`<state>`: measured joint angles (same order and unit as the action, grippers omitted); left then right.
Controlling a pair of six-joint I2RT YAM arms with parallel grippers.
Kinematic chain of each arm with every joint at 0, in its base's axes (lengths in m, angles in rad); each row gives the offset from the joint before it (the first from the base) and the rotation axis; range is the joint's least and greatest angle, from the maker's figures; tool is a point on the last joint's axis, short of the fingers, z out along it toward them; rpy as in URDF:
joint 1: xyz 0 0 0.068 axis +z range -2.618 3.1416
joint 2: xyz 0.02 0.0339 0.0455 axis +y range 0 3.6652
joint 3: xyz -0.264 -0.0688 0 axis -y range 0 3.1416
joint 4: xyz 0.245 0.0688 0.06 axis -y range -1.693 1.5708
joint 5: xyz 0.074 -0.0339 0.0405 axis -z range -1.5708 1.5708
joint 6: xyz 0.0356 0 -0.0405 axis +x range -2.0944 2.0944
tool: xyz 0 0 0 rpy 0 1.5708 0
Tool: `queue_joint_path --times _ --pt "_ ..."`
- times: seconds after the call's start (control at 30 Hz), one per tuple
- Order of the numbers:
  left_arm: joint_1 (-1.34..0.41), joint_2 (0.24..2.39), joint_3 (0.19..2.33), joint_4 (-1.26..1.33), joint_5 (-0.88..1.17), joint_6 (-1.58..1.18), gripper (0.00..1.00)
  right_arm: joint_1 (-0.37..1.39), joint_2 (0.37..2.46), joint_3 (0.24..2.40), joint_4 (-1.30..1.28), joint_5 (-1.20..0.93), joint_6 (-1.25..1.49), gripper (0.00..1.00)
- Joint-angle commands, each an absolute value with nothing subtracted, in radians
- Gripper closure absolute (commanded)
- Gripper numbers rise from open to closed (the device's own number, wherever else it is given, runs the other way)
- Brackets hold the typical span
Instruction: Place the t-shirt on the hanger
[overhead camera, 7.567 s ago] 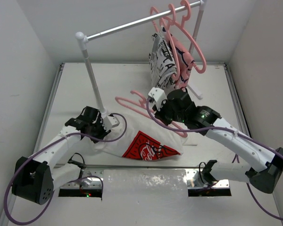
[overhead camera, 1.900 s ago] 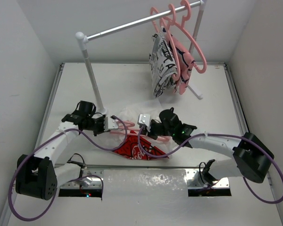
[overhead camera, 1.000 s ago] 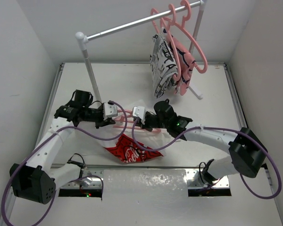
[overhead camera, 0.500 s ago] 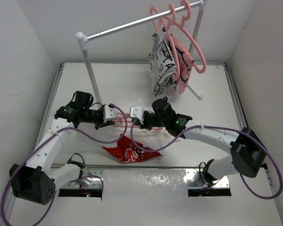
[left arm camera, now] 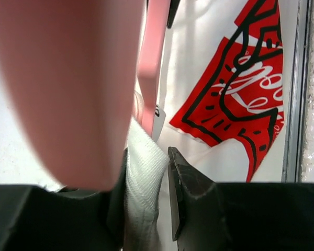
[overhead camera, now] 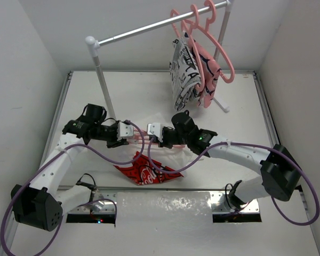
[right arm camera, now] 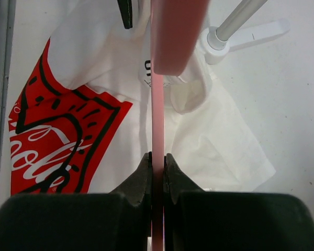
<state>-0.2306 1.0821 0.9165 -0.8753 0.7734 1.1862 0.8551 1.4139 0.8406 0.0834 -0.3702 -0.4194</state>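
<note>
Left claw (left arm camera: 146, 172) first: loosely holds the t-shirt (overhead camera: 148, 172) by its white ribbed edge. Right claw (right arm camera: 157, 162): pinches shut on the hanger (right arm camera: 157, 115), thin pink bar. Meets over the middle of the desk (overhead camera: 149, 90), t-shirt drooping under both, red panel nearest. Farther back, just a rail (overhead camera: 149, 29) with two patterned garments (overhead camera: 182, 74).

Robot lab test cell: plain white walls (overhead camera: 26, 53) box in a white table (overhead camera: 138, 90), left arm (overhead camera: 53, 165) and right arm (overhead camera: 240, 152), both cabled, bolted at its near edge, small clothes rack (overhead camera: 149, 27) standing on it.
</note>
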Motion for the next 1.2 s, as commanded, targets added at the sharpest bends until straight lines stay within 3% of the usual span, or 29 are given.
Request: queue_joint_path --times 0.0,0.23,0.3,0.43,0.6,0.7,0.73,0.9,1.17 --pt "-0.245 1.097 0.939 -0.925 0.729 1.219 0.71 0.864 1.365 0.913 0.192 -0.419 -0.448 1.0" --pt "-0.241 1.117 0.942 -0.902 0.697 1.171 0.7 0.864 1.353 0.881 0.213 -0.433 -0.43 1.0" --pt "-0.204 1.114 0.974 -0.829 0.693 1.051 0.61 0.864 1.347 0.862 0.209 -0.437 -0.423 1.0" --pt "-0.178 1.091 0.991 -0.873 0.817 1.127 0.51 0.864 1.342 0.822 0.227 -0.434 -0.413 1.0" --pt "-0.178 1.097 0.971 -0.978 0.853 1.245 0.46 0.862 1.344 0.778 0.258 -0.425 -0.39 1.0" --pt "-0.178 1.111 0.96 -1.054 0.839 1.337 0.33 0.861 1.348 0.746 0.29 -0.428 -0.365 1.0" --pt "-0.178 1.115 0.963 -1.068 0.831 1.347 0.21 0.859 1.35 0.739 0.299 -0.429 -0.357 1.0" --pt "-0.178 1.117 1.061 -1.137 0.796 1.348 0.0 0.848 1.354 0.69 0.385 -0.433 -0.316 1.0" --pt "-0.149 1.049 1.089 -1.078 0.635 1.267 0.0 0.844 1.365 0.675 0.397 -0.463 -0.316 1.0"
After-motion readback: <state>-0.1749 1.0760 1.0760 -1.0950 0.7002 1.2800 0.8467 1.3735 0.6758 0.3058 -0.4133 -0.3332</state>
